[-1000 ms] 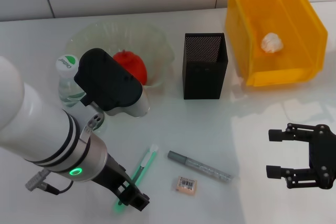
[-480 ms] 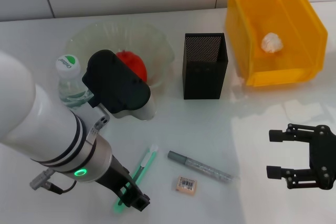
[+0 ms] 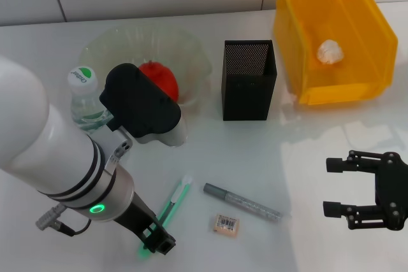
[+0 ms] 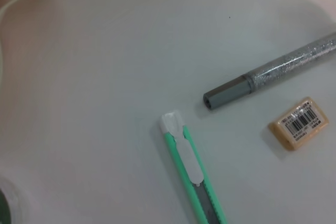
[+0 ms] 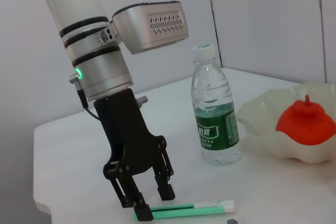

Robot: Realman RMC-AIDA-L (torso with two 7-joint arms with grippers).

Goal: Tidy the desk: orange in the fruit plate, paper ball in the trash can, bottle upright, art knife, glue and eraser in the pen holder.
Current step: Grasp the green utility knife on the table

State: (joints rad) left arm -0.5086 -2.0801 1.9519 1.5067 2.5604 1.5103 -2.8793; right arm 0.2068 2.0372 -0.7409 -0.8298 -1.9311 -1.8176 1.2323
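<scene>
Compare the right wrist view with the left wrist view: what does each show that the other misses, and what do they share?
Only the right wrist view shows the left gripper, its fingers open astride the end of the green art knife, plus the upright bottle and the orange in the fruit plate.

Only the left wrist view shows the eraser with its barcode sticker and the grey glitter glue pen, both lying on the table.

Both show the art knife flat on the white table.
</scene>
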